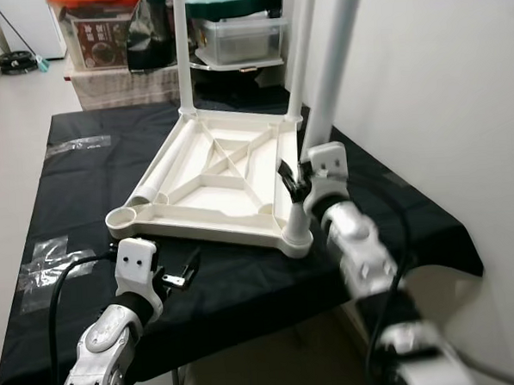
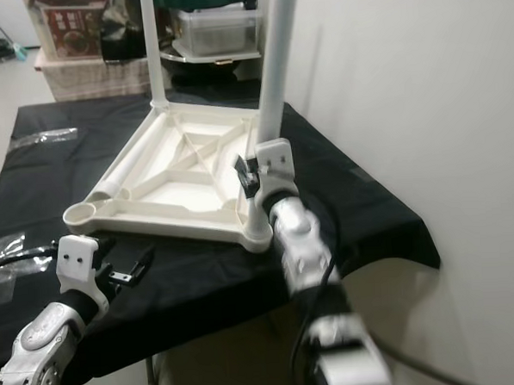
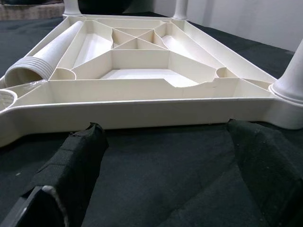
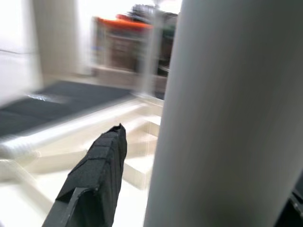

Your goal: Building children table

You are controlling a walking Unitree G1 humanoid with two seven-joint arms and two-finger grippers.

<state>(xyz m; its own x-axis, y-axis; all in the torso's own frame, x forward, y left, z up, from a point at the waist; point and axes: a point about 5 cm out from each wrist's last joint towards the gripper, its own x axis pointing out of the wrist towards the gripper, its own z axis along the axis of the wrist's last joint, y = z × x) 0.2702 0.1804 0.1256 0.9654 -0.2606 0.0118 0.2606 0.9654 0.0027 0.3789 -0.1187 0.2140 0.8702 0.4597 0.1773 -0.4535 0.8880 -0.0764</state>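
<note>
The white plastic ribbed tabletop (image 1: 218, 182) lies upside down on the black-clothed table (image 1: 85, 193). Two white legs stand in its far corners, and a third white tubular leg (image 1: 328, 94) stands in the near right socket. My right gripper (image 1: 296, 183) is at its base, fingers open around the tube. The fourth white leg with a threaded end (image 1: 157, 179) lies loose inside the frame, pointing toward the empty round corner socket (image 1: 121, 220) at near left. My left gripper (image 1: 185, 272) hovers just over the cloth in front of the tabletop edge, fingers spread wide, holding nothing.

Step in hand, as I judge it: seating the third leg. Next: pick up the loose leg and stand it in the empty socket.
</note>
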